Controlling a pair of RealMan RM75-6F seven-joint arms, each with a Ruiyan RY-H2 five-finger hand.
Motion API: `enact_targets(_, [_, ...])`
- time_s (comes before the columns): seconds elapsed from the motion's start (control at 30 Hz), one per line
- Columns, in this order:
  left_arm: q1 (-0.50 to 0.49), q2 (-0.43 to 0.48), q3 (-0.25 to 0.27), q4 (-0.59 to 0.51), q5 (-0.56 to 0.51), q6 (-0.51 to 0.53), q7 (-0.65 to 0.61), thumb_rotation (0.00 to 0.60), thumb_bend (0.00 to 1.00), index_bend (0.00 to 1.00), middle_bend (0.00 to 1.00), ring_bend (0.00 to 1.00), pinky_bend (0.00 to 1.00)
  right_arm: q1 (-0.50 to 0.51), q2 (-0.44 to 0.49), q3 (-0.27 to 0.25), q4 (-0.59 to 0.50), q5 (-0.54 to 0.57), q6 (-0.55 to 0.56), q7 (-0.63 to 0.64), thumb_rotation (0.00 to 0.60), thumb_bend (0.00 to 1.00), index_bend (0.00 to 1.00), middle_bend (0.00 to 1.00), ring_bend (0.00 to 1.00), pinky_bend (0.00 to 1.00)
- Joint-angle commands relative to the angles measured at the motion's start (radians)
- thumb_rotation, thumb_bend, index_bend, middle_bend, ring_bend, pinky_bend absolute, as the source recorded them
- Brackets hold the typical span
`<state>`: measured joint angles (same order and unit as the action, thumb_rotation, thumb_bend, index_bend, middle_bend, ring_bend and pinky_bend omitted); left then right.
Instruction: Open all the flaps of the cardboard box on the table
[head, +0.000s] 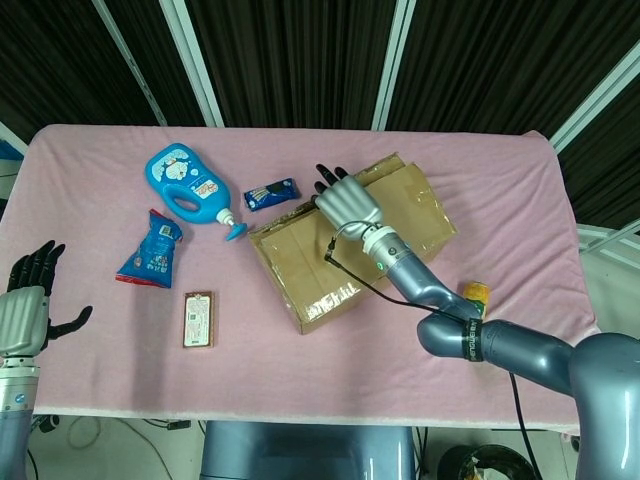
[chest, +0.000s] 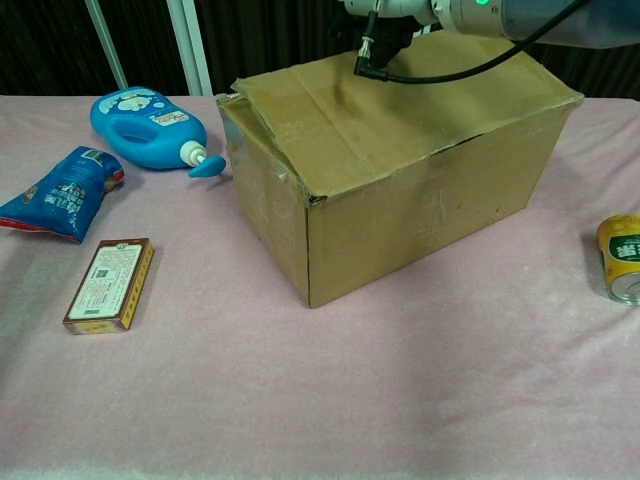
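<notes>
From the head view first: the box sits mid-table, turned at an angle, top flap just starting to lift and glossy with tape along the seams. Our right hand is on the far long edge of the top, dark fingers poking past that edge, palm flat on the cardboard. We can't tell whether the fingertips have hooked under the flap or just rest there. Left hand hangs off the near left corner of the table, fingers apart, holding nothing.

We'd guess the box is light and the flaps thin, bendy and a bit slick where taped, so the free long edge of a flap is the place to grab, not the taped middle. If it's empty it may well slide or tip when pulled. Whatever is inside is hidden.

Chest view: the top panel looks slightly bowed, and the near left corner is crumpled with tape peeling. Only the wrist and a cable show at the top, so no read on the fingers here. A bottle, a pouch and a small carton lie left of the box, a can right, all closed.
</notes>
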<state>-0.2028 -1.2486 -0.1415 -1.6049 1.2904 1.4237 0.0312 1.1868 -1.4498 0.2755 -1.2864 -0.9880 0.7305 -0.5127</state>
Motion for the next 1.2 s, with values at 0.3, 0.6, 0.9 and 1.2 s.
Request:
enact_targets(0.3, [0.002, 0.004, -0.004, -0.007, 0.000, -0.007, 0.001, 0.600, 0.20, 0.04, 0.01, 0.00, 0.00, 0.014, 0.112, -0.009, -0.120, 0.067, 0.026, -0.103, 0.600, 1.00, 0.50, 0.32, 0.08, 0.21])
enact_targets(0.6, [0.003, 0.007, -0.005, -0.013, 0.001, -0.015, 0.001, 0.600, 0.20, 0.04, 0.01, 0.00, 0.00, 0.012, 0.260, -0.052, -0.270, 0.157, 0.065, -0.229, 0.600, 1.00, 0.51, 0.33, 0.08, 0.21])
enact_targets(0.9, [0.006, 0.009, -0.006, -0.021, 0.003, -0.018, 0.001, 0.600, 0.20, 0.04, 0.01, 0.00, 0.00, 0.032, 0.396, -0.094, -0.409, 0.213, 0.066, -0.313, 0.600, 1.00, 0.51, 0.33, 0.08, 0.21])
enact_targets(1.2, [0.008, 0.012, -0.004, -0.024, 0.009, -0.019, -0.002, 0.600, 0.20, 0.04, 0.01, 0.00, 0.00, 0.057, 0.506, -0.146, -0.532, 0.288, 0.067, -0.374, 0.600, 1.00, 0.51, 0.33, 0.08, 0.21])
